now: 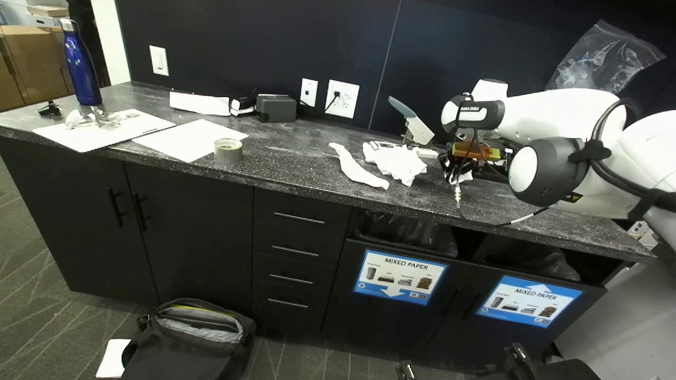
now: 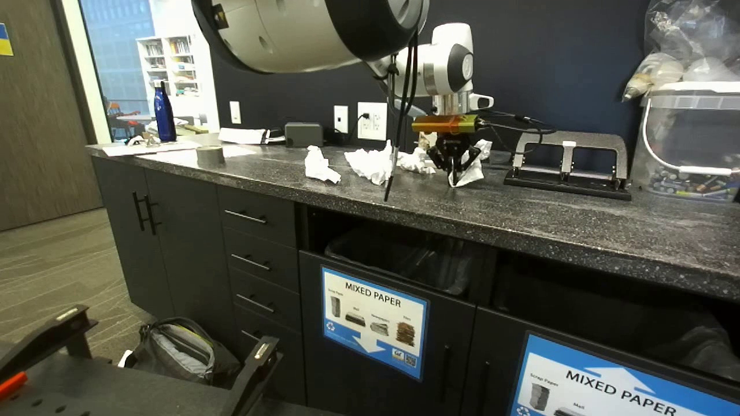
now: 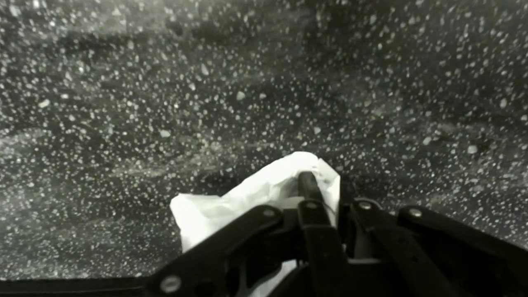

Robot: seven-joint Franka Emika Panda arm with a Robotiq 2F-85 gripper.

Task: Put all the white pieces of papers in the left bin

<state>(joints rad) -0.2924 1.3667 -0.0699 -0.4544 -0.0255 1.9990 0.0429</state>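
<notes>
The pincer [image 2: 455, 172] had its fingers brought close together on a crumpled white scrap [image 3: 243, 202], leaving hardly any gap. In the wrist view a finger [image 3: 309, 185] pressed against the paper near one of its edges, and the rest of the scrap spread out to the side. The fingertips were low over the desk [image 2: 578, 225], between its front and back edges; whether the scrap's lower edge touched the stone could not be told.

The arm [image 1: 560, 116] reached over the end of the desk away from the blue bottle [image 1: 82, 66]. In an exterior view its wrist pointed straight down, with an orange block [image 2: 445, 123] just above the fingers. A cable [image 1: 528, 216] sagged toward the desk's front edge.

Of the other scraps, a small crumpled one [image 2: 321, 166] lay nearest the bottle's end, a larger piece [image 2: 373, 164] lay beside it, and a third [image 2: 415, 160] was near the pincer, toward the back edge. The left bin [image 2: 451, 318] was beneath the desk's front edge, its front bearing a blue-framed sign [image 1: 400, 277] with a downward arrow.
</notes>
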